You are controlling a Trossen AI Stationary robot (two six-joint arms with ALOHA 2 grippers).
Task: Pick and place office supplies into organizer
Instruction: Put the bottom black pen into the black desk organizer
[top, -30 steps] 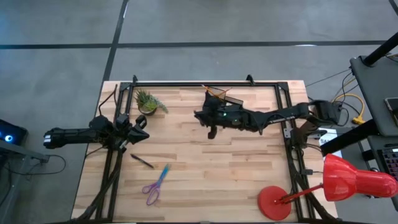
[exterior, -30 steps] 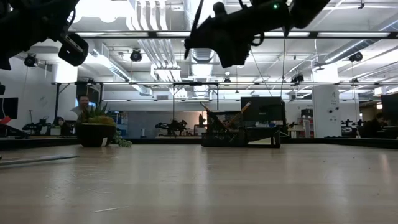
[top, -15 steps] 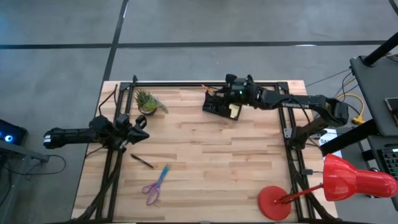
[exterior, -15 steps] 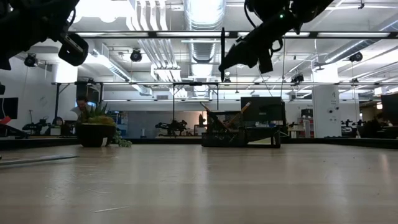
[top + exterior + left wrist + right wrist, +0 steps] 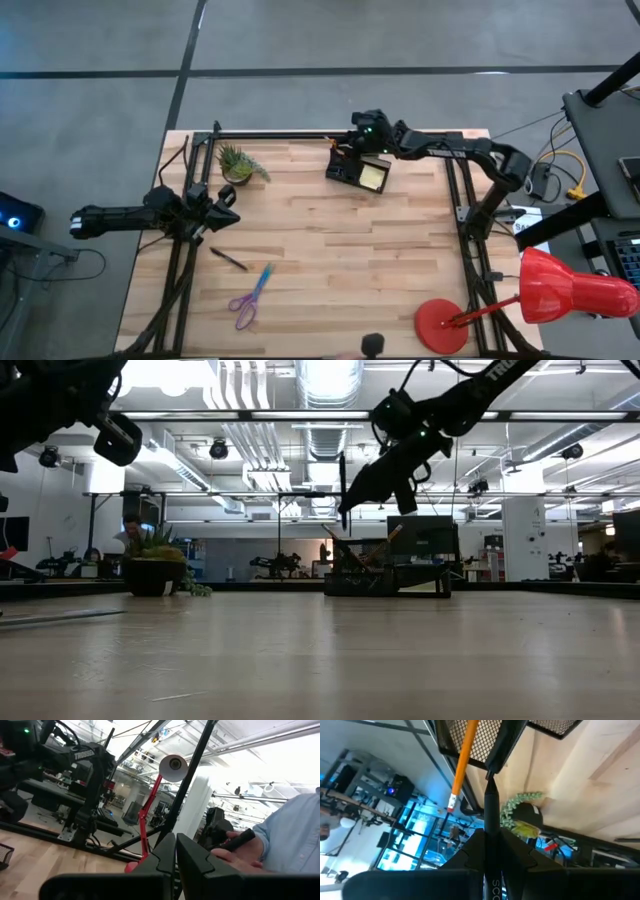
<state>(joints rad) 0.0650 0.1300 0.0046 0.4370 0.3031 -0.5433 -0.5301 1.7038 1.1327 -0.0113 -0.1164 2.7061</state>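
The right gripper (image 5: 352, 140) hovers above the black mesh organizer (image 5: 358, 172) by the table's (image 5: 330, 260) far edge, clenched on a thin black pen (image 5: 342, 488) that hangs upright over the taller back section. An orange pencil (image 5: 464, 759) leans out of the mesh. The left gripper (image 5: 222, 200) waits near the left edge, fingers (image 5: 165, 857) pressed together, holding nothing. Scissors (image 5: 249, 298) and another pen (image 5: 229, 259) lie on the smooth plank wood, with open room around them.
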